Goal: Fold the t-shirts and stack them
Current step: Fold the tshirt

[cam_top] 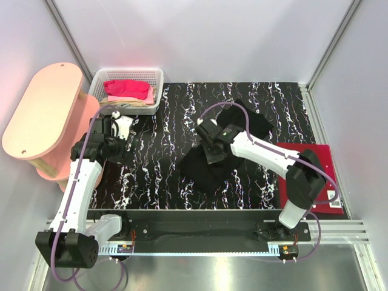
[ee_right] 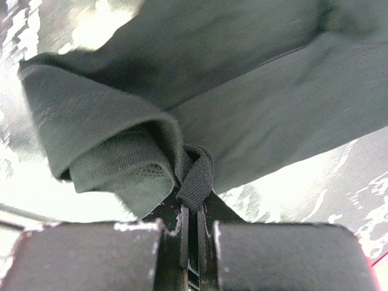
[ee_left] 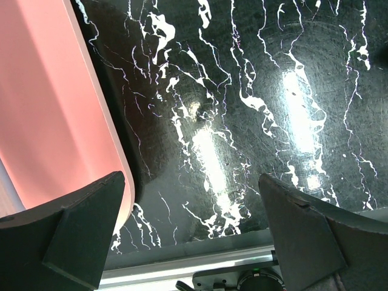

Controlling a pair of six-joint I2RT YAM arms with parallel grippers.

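Observation:
The black t-shirt [cam_top: 233,136] lies bunched in the middle of the marbled table; no print shows. My right gripper [cam_top: 212,153] is over its left part, shut on a ribbed edge of it, and the cloth folds over beside the fingers in the right wrist view [ee_right: 195,209]. The dark red folder [cam_top: 312,173] lies flat at the right edge, partly under the right arm. The bright pink t-shirt [cam_top: 127,89] lies in the basket. My left gripper [cam_top: 120,128] is open and empty above bare table [ee_left: 194,233], next to the pink stand.
A white mesh basket [cam_top: 156,91] stands at the back left, with a beige cloth under the pink shirt. A pink oval-topped stand [cam_top: 42,109] is at the left, close to the left arm [ee_left: 54,121]. A metal rail [cam_top: 200,233] runs along the near edge.

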